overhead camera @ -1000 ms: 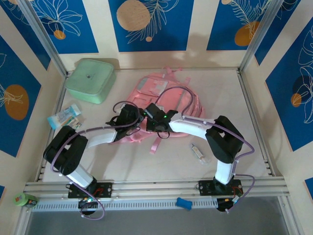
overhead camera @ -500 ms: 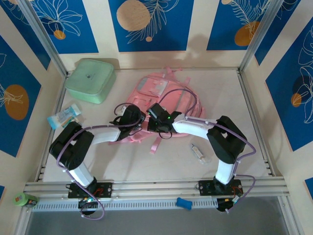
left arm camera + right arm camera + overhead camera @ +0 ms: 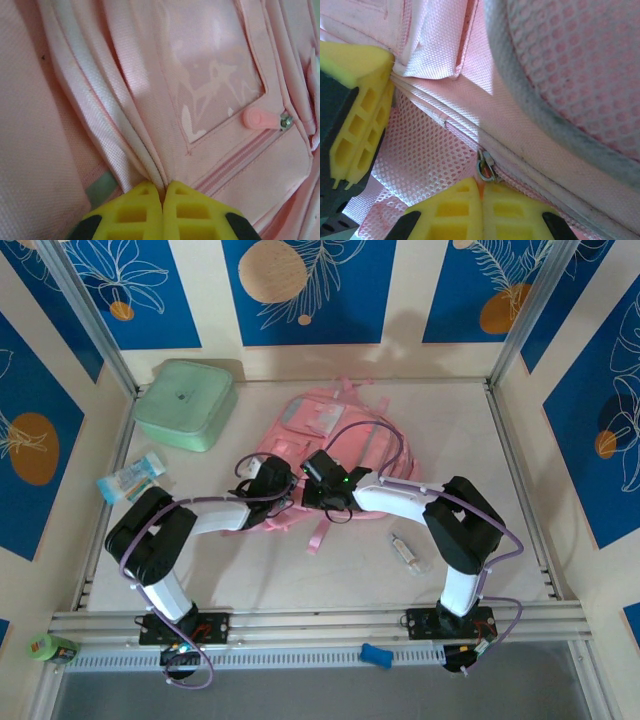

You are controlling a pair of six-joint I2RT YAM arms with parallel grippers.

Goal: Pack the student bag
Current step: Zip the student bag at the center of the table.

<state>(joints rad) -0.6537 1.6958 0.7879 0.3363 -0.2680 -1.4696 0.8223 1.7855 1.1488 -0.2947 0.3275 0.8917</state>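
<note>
The pink student bag (image 3: pixel 335 430) is lying flat in the middle of the bench (image 3: pixel 500 490). The left fingers (image 3: pixel 164 210) are pressed together, pinching a fold of the bag. The right fingers (image 3: pixel 483 212) are pinching the zip tab (image 3: pixel 486 169). I think they are opening the bag. Next, the right arm should be pulling the zip along while the left is holding tight
</note>
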